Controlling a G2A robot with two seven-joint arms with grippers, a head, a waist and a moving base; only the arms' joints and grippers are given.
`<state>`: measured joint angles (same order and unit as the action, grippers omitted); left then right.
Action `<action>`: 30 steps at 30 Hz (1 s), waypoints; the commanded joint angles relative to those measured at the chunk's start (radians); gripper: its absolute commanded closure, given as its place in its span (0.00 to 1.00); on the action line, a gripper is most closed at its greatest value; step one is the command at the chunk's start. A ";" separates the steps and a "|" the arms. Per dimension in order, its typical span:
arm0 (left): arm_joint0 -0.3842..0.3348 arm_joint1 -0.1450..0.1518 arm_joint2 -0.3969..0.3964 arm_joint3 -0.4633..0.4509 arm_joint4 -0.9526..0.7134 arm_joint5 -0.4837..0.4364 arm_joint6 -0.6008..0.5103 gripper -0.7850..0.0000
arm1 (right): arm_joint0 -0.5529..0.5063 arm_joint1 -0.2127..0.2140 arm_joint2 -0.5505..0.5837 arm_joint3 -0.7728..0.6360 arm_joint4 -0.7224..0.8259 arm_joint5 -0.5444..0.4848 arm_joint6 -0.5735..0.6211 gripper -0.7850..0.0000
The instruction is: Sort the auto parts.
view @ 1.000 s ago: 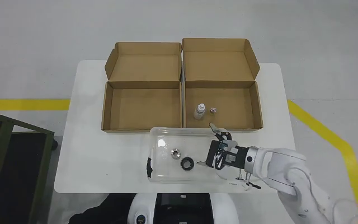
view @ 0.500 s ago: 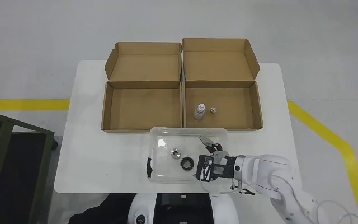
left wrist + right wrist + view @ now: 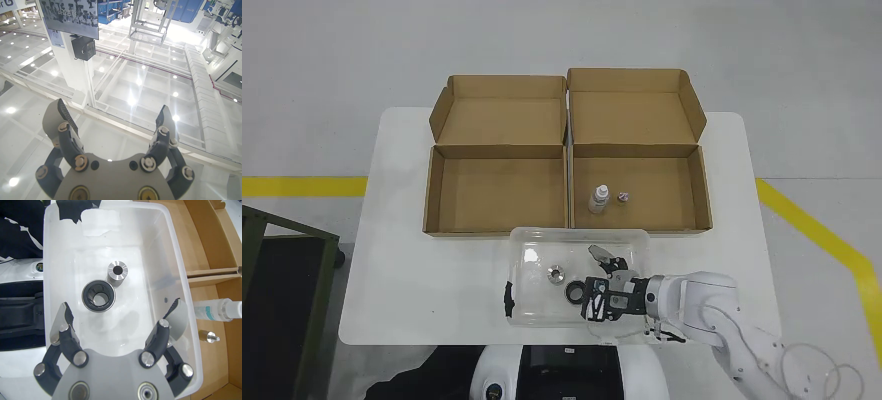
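I am holding my right end effector (image 3: 121, 304) released, fingers spread wide, above the clear bin (image 3: 177, 256) on the desk (image 3: 402, 260). The black ring bearing (image 3: 98, 296) is sitting on the bin floor just ahead of my fingertips, untouched. The steel bushing (image 3: 117, 273) is standing just beside it, on its far side. A white bottle (image 3: 213, 311) and a small threaded stud (image 3: 208, 337) are lying in the right cardboard box (image 3: 662, 190); the left cardboard box (image 3: 497, 195) is sitting alongside. My left end effector (image 3: 112, 104) is also gaping, gripping nothing, pointing up at a ceiling.
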<state>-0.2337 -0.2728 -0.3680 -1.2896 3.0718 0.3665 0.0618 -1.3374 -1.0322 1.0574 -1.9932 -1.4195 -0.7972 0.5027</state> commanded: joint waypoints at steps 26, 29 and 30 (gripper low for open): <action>0.000 0.000 0.000 0.000 0.000 0.000 0.000 0.00 | 0.077 -0.026 -0.118 0.141 0.018 0.033 -0.036 0.31; 0.000 0.000 0.000 0.000 0.000 0.000 0.000 0.00 | 0.080 -0.026 -0.123 0.144 0.023 0.029 -0.040 0.34; 0.000 0.000 0.000 0.000 0.000 0.000 0.000 0.00 | 0.081 -0.027 -0.124 0.144 0.023 0.029 -0.041 0.38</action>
<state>-0.2337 -0.2728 -0.3680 -1.2896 3.0718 0.3665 0.0618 -1.2571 -1.0587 0.9341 -1.8492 -1.3970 -0.7684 0.4621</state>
